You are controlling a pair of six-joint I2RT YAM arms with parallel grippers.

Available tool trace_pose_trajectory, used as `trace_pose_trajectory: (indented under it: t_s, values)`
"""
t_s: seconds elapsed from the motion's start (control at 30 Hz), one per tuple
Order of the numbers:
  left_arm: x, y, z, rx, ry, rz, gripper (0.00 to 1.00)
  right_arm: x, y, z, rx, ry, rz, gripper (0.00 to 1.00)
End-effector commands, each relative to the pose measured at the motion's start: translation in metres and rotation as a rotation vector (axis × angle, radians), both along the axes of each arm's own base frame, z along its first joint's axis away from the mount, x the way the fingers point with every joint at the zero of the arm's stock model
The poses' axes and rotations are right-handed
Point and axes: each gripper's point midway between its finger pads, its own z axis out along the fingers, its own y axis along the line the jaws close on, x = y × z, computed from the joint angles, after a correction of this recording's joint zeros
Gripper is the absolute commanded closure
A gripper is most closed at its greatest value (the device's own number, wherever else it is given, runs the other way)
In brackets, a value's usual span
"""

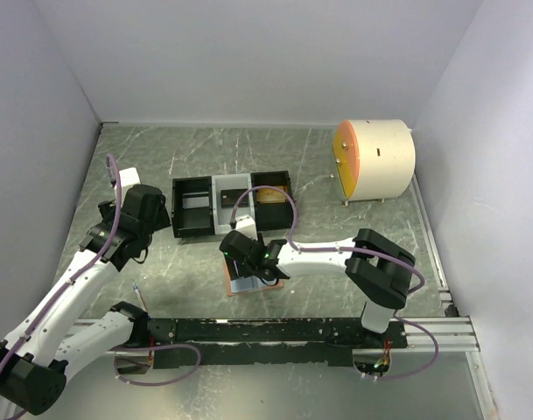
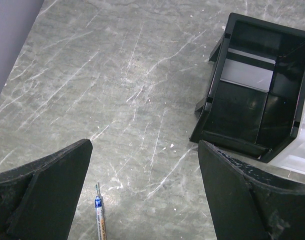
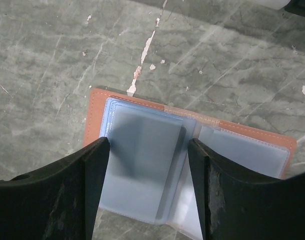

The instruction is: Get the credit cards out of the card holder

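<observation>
The card holder point(image 3: 94, 107) lies open on the table, salmon-pink with pale blue-grey pocket panels. A greyish card point(image 3: 142, 150) shows dimly through its left pocket. In the top view the card holder point(image 1: 248, 288) sits just in front of the tray. My right gripper point(image 3: 148, 145) is open and low over it, jaws either side of the left pocket, holding nothing; it also shows in the top view point(image 1: 248, 261). A pale card point(image 2: 246, 75) lies in the tray's left compartment. My left gripper point(image 2: 144, 150) is open and empty above bare table, left of the tray.
A black-and-grey three-compartment tray point(image 1: 173, 210) stands mid-table; its corner shows in the left wrist view point(image 2: 205, 107). A small pen point(image 2: 99, 215) lies on the table, below and in front of the left fingers. A white drum with an orange face point(image 1: 375, 157) stands at the back right. White walls enclose the table.
</observation>
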Motion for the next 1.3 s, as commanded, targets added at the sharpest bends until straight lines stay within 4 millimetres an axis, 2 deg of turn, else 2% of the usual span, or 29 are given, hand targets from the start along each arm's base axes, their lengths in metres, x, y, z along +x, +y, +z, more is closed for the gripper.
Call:
trace_pose_trajectory:
  t_s: [0.0,0.33,0.53,0.8,0.87,1.03,1.13,1.27]
  values:
    - [0.001,0.005,0.009,0.008,-0.018,0.026,0.01,0.002,0.01,0.002,-0.008,-0.013,-0.011,0.35]
    - [0.002,0.005,0.007,0.009,-0.014,0.022,0.02,0.002,-0.002,-0.011,-0.089,-0.02,-0.052,0.36]
    - [0.003,0.003,0.006,0.009,-0.007,0.017,0.02,-0.005,0.01,-0.005,-0.001,0.003,-0.011,0.4]
    - [0.003,0.002,0.004,0.006,-0.001,0.007,0.03,-0.004,0.018,0.001,0.046,0.012,-0.017,0.52]
    - [0.003,0.0,0.003,0.003,0.002,0.0,0.03,-0.006,0.011,-0.005,0.044,0.023,-0.024,0.56]
    - [0.004,-0.004,0.0,-0.004,0.016,-0.02,0.04,-0.003,0.006,-0.005,0.108,0.06,-0.034,0.65]
    - [0.007,-0.014,-0.002,-0.033,0.021,-0.071,0.04,-0.003,0.005,-0.002,0.198,0.106,-0.028,0.72]
    - [0.007,-0.057,-0.008,-0.187,0.047,-0.255,0.05,-0.002,0.003,-0.004,0.34,0.209,-0.034,0.79]
